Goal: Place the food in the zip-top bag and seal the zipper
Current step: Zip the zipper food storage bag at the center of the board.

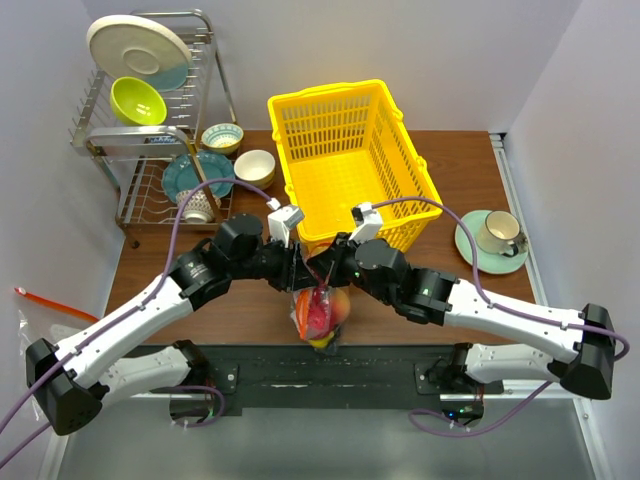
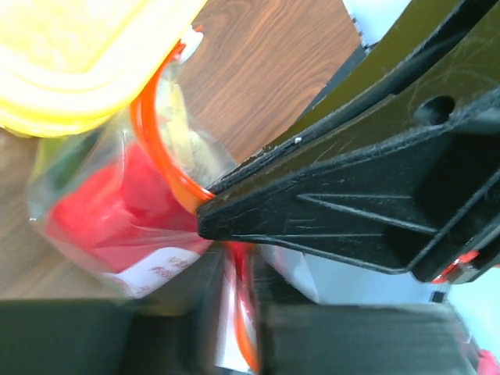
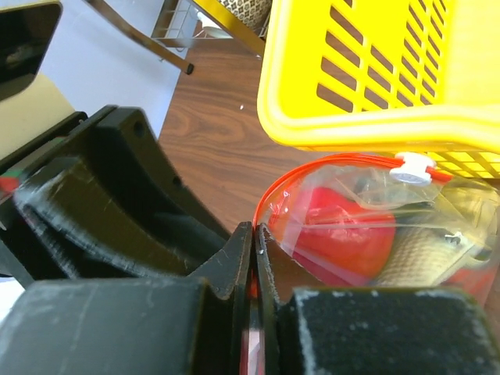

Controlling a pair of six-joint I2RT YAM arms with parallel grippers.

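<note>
Off the desk's left edge lies a flat bag (image 1: 50,303) with an orange strip. At the far left corner stands a wire rack (image 1: 150,190) holding a white plate (image 1: 135,45), a green bowl (image 1: 138,100) and a teal plate (image 1: 185,175), with two small bowls (image 1: 222,138) just beside it on the brown desk (image 1: 240,300). The left arm reaches in from the near left corner, and the left hand (image 1: 295,268) meets the right hand (image 1: 332,264) at mid-desk, just in front of the yellow basket (image 1: 345,150), which sits at the middle of the far edge. The right hand is clamped and the left hand is closing on the zipper (image 3: 312,168), the red-orange strip along the mouth of the bag (image 1: 320,310). In the left wrist view the strip runs down between the left hand's blurred fingers (image 2: 180,312), with a right-hand finger (image 2: 312,203) pressed in beside it. In the right wrist view the fingers (image 3: 226,266) are together, with only a sliver of red between them. The bag stretches from the hands toward the middle of the near edge. The food (image 3: 344,226) is inside it: a red piece, a beige one and something peach and yellow show through the crinkled plastic. The zipper's white end piece (image 3: 414,166) sits just under the basket's rim. By the right edge a cup (image 1: 497,232) rests on a green saucer (image 1: 470,252).
</note>
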